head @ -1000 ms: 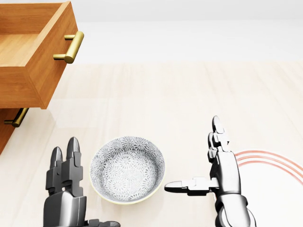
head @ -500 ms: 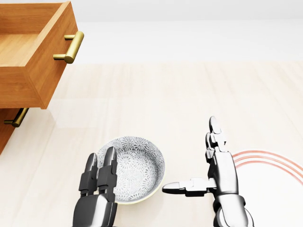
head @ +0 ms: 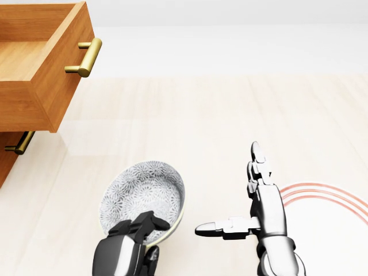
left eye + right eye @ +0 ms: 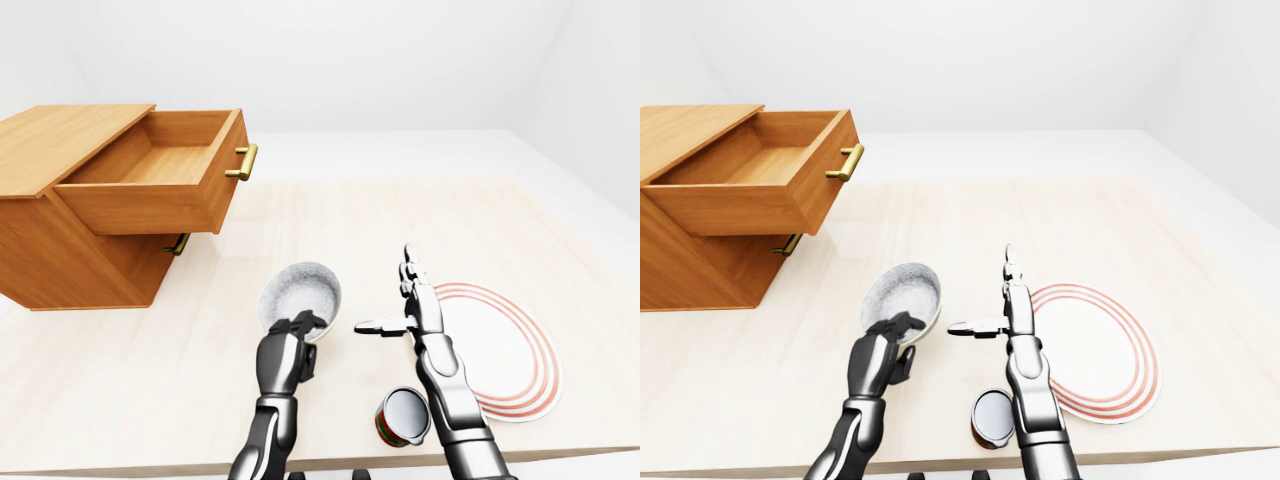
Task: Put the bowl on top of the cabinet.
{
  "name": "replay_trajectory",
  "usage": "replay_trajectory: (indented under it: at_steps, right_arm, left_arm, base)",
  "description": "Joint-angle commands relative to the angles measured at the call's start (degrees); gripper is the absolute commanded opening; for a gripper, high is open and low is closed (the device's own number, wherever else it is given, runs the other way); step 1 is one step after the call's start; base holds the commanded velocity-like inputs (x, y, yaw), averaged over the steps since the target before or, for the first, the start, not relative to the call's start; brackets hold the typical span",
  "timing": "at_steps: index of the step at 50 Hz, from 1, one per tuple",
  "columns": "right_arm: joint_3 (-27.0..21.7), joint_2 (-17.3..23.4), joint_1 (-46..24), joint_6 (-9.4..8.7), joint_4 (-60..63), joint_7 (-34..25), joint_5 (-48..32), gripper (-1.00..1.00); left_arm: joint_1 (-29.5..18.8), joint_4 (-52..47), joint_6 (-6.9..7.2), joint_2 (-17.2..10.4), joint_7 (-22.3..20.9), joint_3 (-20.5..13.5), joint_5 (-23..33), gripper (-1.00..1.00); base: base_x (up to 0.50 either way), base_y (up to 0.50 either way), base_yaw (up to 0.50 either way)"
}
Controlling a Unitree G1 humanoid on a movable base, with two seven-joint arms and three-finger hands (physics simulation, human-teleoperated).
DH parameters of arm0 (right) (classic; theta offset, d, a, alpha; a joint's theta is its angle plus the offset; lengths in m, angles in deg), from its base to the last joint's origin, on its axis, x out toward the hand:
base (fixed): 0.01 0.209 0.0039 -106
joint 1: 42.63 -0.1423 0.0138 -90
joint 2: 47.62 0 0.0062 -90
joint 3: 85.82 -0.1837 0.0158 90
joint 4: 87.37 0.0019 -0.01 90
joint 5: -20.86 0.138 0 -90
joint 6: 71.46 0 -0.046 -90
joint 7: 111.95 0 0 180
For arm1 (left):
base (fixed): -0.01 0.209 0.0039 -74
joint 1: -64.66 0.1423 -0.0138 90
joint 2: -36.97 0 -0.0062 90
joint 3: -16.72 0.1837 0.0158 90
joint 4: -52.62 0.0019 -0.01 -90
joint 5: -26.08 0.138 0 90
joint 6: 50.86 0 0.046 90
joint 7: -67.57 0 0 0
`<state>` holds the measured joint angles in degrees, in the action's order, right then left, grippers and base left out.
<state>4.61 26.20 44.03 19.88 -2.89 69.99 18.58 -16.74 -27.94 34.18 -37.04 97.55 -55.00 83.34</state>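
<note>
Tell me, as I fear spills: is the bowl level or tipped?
Tipped: the bowl is gripped at its lower rim by the left hand, and its mouth slants.

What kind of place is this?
Probably a simulated kitchen or dining setup: a pale wooden table bearing a wooden cabinet with an open drawer, a patterned bowl and a red-ringed plate, inside bare white walls.

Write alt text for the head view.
The left hand grips the lower rim of a patterned bowl, tilted on a pale table; the right hand stands open to its right. An open wooden drawer fills the top left.
</note>
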Motion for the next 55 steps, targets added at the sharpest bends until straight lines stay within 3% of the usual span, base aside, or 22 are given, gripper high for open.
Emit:
replay_trajectory:
  at_steps: [1,18,40,42,47,51,55]
  right_arm:
    - [0.4,-0.2,-0.5,0.31,-1.1,0.1,-0.5,1.00]
    - [0.9,-0.3,0.1,0.18,-0.3,-0.2,-1.1,1.00]
    - [1.3,-0.4,1.9,-0.42,2.8,-0.2,-1.6,1.00]
    - [1.4,-0.4,2.0,-0.43,3.0,-0.2,-1.7,1.00]
    - [1.5,-0.5,2.0,-0.53,3.0,-0.2,-1.8,1.00]
    - [1.6,-0.5,2.6,-0.95,4.3,-0.3,-1.7,1.00]
    - [1.5,-0.5,2.5,-0.82,4.0,-0.4,-1.6,1.00]
  left_arm:
    - [0.6,-0.5,-0.04,-0.1,0.0,0.0,-0.1,-0.95]
    - [2.1,-5.6,-0.04,-0.5,0.0,0.6,0.3,-0.95]
    - [2.9,-37.1,-0.04,-0.4,0.0,0.7,-0.2,-0.95]
    - [2.3,-39.3,-0.04,-0.2,-1.6,0.5,0.0,-0.95]
    - [-0.3,-43.5,2.77,0.6,-6.5,-0.9,1.6,-0.95]
    - [-5.3,-50.1,7.47,2.4,-14.7,-3.4,3.5,-0.95]
    - [-10.4,-54.0,9.96,3.5,-21.1,-6.5,4.3,-0.95]
  base:
    - [0.00,0.00,0.00]
    - [0.00,0.00,0.00]
    - [0.00,0.00,0.00]
    - [0.00,0.00,0.00]
    - [0.00,0.00,0.00]
    - [0.00,0.00,0.00]
    - [0.00,0.00,0.00]
